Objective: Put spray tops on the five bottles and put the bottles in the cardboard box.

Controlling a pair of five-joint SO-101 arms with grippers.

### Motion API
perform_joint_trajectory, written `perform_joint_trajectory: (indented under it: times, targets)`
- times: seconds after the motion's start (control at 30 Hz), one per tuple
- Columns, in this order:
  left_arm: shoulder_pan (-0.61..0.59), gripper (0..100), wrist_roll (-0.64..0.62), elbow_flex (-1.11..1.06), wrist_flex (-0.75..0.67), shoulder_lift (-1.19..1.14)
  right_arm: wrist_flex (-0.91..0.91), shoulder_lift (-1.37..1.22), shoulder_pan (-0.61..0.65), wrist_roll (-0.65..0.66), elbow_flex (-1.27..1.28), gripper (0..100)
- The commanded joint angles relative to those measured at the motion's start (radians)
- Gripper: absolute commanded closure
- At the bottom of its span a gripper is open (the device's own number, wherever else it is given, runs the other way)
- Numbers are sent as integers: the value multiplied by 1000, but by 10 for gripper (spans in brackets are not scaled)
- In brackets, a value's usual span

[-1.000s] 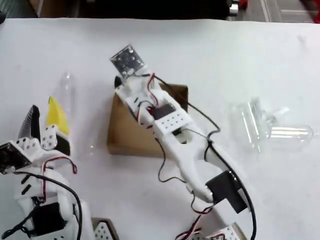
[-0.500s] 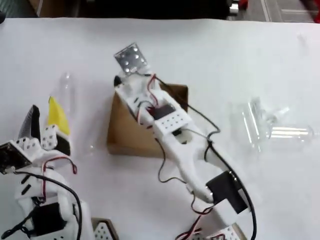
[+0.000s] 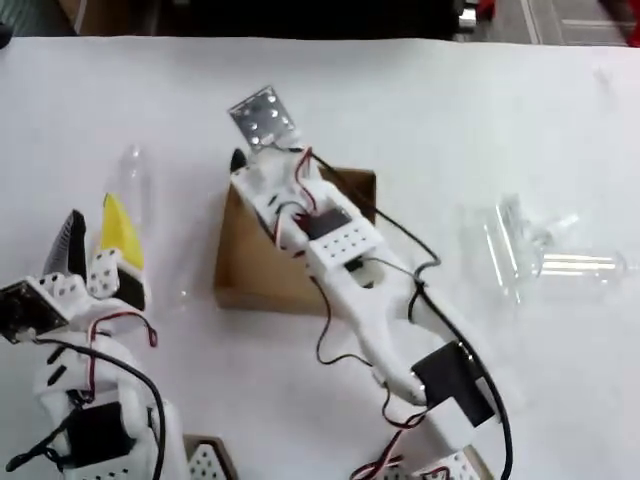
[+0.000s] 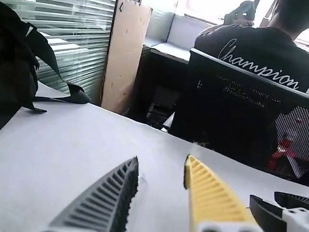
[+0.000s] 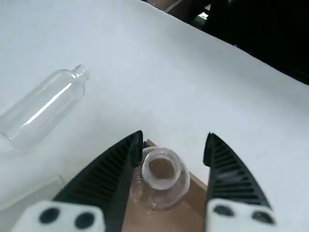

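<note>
The table (image 3: 420, 100) ended in a dark edge at 12 o'clock. With the box (image 3: 250, 270) as the centre of the dial, bare white surface ran wide from 12 to 2 o'clock. A clear bottle lay at 9 o'clock, between the box and the left gripper (image 3: 92, 208).

The left arm rose from the table's 7 o'clock corner. Its gripper pointed toward 12 o'clock with the black finger (image 4: 108, 198) and the yellow finger (image 4: 207, 198) spread apart, nothing between them. In the left wrist view both tips hung above the table surface.

The right arm came in from 5 o'clock and lay stretched across the top of the box. Its right gripper (image 5: 174, 135) hung over the box's 11 o'clock corner. Its 2 black fingers stood apart, 1 on each side of the upright bottle (image 5: 161, 176). One finger was right beside the neck, while a clear gap separated the other from it, so the jaws were spread and did not clamp.

That upright bottle was clear, stood inside the box, and had an open mouth with no spray top on it. A lying bottle (image 3: 135, 175), also clear and with a bare neck, rested on the table at 10 o'clock of the box, just beyond the left gripper's yellow tip. At 3 o'clock, well apart from the box, a heap of bottles (image 3: 540, 255) lay on their sides. They overlapped, so their number could not be told.
</note>
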State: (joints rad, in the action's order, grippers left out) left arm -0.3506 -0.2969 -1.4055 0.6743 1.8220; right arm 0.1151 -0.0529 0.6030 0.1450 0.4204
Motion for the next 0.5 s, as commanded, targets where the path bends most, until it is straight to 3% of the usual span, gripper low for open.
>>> perform_joint_trajectory:
  times: [0.0, 0.47]
  targets:
    - [13, 849, -6, 6, -31, 7, -18, 35, 7, -5, -6, 812]
    - [13, 849, -6, 3, -31, 7, 7, 73, 8, -5, -11, 811]
